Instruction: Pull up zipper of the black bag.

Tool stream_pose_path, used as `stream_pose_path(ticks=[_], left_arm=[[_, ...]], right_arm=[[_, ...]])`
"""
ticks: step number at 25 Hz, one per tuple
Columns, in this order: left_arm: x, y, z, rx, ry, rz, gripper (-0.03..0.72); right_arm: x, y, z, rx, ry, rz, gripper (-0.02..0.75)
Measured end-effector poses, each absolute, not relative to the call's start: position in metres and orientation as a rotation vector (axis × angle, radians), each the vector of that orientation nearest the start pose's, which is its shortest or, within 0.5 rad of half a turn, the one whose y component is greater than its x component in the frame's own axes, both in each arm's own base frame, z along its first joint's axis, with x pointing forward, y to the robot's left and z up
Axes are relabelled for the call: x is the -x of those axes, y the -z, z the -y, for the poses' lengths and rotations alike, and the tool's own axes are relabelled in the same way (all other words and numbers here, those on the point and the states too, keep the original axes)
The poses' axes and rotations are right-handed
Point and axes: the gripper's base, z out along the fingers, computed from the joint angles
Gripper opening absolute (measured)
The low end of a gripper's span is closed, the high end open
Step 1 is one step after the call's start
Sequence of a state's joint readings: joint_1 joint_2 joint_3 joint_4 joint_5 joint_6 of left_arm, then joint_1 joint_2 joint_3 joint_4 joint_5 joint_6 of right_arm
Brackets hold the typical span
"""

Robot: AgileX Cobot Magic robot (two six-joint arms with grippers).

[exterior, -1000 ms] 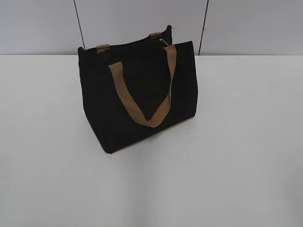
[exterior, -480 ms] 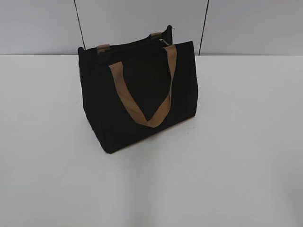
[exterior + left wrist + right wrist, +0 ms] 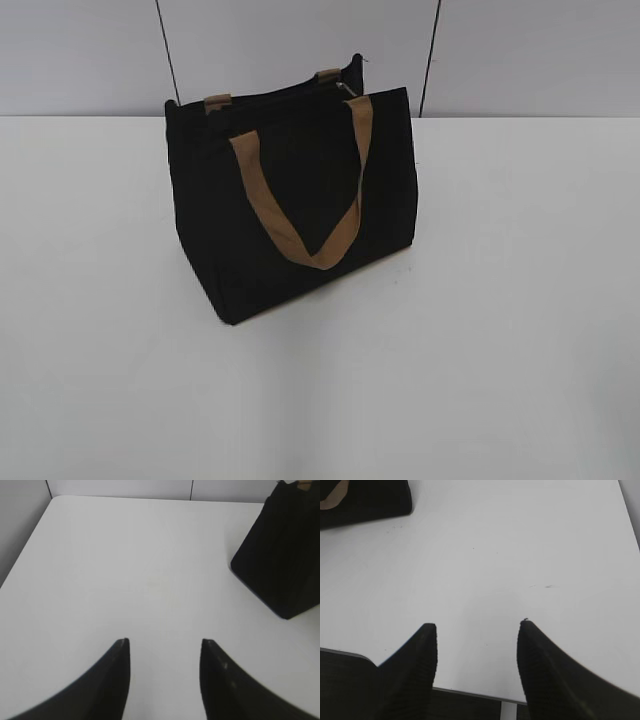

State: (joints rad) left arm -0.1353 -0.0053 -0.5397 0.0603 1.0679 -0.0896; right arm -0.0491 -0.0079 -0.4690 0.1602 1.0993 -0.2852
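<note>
The black bag (image 3: pixel 300 200) stands upright at the middle back of the white table, one tan strap handle (image 3: pixel 300 205) hanging down its front. The zipper track (image 3: pixel 285 96) runs along the top rim; a small silver pull tab (image 3: pixel 347 90) shows near the right end. Neither gripper shows in the exterior view. In the left wrist view my left gripper (image 3: pixel 165 641) is open and empty over bare table, with the bag (image 3: pixel 280 555) far to its upper right. In the right wrist view my right gripper (image 3: pixel 477 625) is open and empty near the table's front edge, the bag (image 3: pixel 365 500) at top left.
The white table (image 3: pixel 500 300) spreads wide on all sides of the bag. A grey panelled wall (image 3: pixel 520 50) with two dark vertical seams stands behind it. The table's front edge (image 3: pixel 470 694) shows under the right gripper.
</note>
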Motion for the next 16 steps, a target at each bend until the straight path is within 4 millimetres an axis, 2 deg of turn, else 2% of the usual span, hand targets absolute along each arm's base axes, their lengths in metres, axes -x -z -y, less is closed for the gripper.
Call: stream_pose_path(ticks=[6,16], left_arm=[[0.0107,-0.2877,-0.0053,0.050,0.014,-2.004,0.294],[0.0108,-0.2877,-0.0052,0.058,0.009,-2.004,0.242]], right_arm=[[0.0042,-0.2664,-0.0132,0.256,0.008,-2.079,0.397],[0.0042,-0.2664,-0.0132,0.256,0.008,-2.079,0.397]])
